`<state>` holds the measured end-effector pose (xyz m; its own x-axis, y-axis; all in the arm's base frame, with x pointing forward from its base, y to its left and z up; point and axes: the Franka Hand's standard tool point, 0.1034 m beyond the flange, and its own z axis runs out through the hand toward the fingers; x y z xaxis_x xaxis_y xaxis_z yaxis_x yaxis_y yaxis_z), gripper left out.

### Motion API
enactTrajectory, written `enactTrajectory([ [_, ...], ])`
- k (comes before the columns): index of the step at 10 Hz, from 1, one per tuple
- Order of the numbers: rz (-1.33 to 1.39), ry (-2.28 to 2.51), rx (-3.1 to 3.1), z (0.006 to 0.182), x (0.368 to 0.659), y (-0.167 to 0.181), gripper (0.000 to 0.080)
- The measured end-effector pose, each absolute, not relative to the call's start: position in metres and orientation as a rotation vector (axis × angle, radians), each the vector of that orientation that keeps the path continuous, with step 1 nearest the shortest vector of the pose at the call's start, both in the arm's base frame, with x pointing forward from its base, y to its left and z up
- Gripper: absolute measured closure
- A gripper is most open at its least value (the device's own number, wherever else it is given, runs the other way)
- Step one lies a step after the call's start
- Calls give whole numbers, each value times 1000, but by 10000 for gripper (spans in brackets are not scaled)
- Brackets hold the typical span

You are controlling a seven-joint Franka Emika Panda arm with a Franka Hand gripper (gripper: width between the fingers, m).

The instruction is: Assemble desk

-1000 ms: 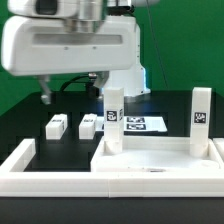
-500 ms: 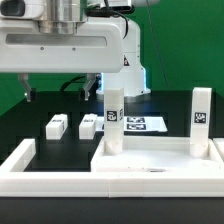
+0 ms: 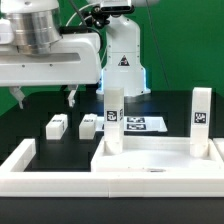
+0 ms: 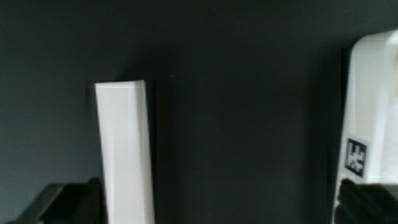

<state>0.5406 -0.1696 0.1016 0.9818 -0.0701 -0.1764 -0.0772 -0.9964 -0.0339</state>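
The white desk top point(image 3: 150, 160), a rimmed tray, lies at the front. Two leg blocks stand upright on its far corners point(image 3: 113, 118) point(image 3: 201, 118). Two loose leg blocks lie on the black table, one point(image 3: 57, 125) to the exterior view's left of the other point(image 3: 89, 125). My gripper point(image 3: 46, 97) hangs open and empty above the table, up and in front of the loose blocks. In the wrist view a narrow white block point(image 4: 121, 150) and a tagged white block point(image 4: 370, 100) lie on the dark table. The gripper point(image 4: 214, 208) is open there, with nothing between its dark fingertips point(image 4: 63, 205).
The marker board point(image 3: 143, 123) lies flat behind the desk top. A long white bar with a raised end point(image 3: 20, 158) runs along the front edge. The robot's white base point(image 3: 125, 60) stands at the back before a green wall.
The gripper and hand have moved steadily to the exterior view's left, staying open and empty. The desk parts have not moved.
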Motion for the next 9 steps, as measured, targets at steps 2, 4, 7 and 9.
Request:
enactTrajectory([
  [2, 296, 108, -3082, 98, 541, -168, 151],
  [4, 548, 135, -2979, 100, 520, -169, 151],
  [7, 968, 291, -2775, 89, 478, -170, 151],
  [9, 1115, 294, -2721, 85, 477, -169, 151],
])
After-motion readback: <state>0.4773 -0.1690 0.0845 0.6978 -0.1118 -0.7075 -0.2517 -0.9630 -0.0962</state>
